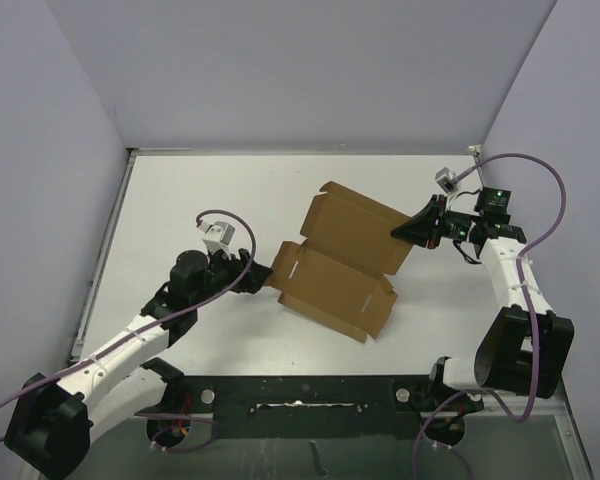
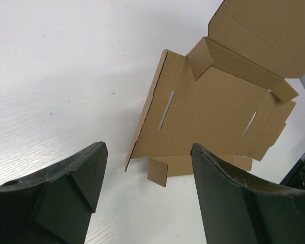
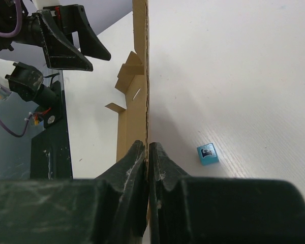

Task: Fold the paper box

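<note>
The left claw (image 2: pixel 147 150) stands open and empty, just short of the paper box's (image 1: pixel 330 285) left edge. The box hangs above mid-bench (image 1: pixel 180 190), its long axis running left to right between the arms. Its far panel stands raised, pinched edge-on in the closed right claw (image 3: pixel 147 147). The left arm is nearer the flat flaps.

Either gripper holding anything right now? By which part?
The right gripper is pinched shut on the paper box, on the side edge of its raised lid panel. The left gripper is open beside the box, gripping nothing.
</note>
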Robot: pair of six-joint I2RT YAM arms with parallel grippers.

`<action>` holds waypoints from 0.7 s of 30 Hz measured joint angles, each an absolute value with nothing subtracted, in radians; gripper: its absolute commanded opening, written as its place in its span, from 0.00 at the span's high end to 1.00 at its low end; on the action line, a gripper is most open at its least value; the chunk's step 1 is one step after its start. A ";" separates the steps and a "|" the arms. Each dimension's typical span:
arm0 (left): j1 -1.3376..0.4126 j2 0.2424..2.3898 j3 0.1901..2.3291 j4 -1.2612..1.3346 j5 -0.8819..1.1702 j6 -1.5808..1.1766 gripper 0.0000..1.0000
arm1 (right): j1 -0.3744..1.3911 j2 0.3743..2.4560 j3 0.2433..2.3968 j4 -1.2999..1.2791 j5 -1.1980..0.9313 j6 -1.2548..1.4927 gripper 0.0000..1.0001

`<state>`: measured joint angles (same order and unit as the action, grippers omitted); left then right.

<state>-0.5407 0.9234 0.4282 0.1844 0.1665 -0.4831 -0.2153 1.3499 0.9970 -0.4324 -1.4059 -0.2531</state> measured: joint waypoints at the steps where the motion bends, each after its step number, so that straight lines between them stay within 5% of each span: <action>1: -0.533 0.927 0.428 0.189 0.173 -0.480 0.35 | -0.216 1.350 0.997 -0.431 -1.406 -0.253 1.00; 13: -0.526 0.722 0.129 0.273 0.216 -0.815 0.34 | -0.216 1.335 0.954 -0.302 -1.406 -0.114 1.00; 21: -0.546 0.619 0.187 0.299 0.208 -0.998 0.33 | -0.216 1.268 0.863 0.015 -1.365 0.282 1.00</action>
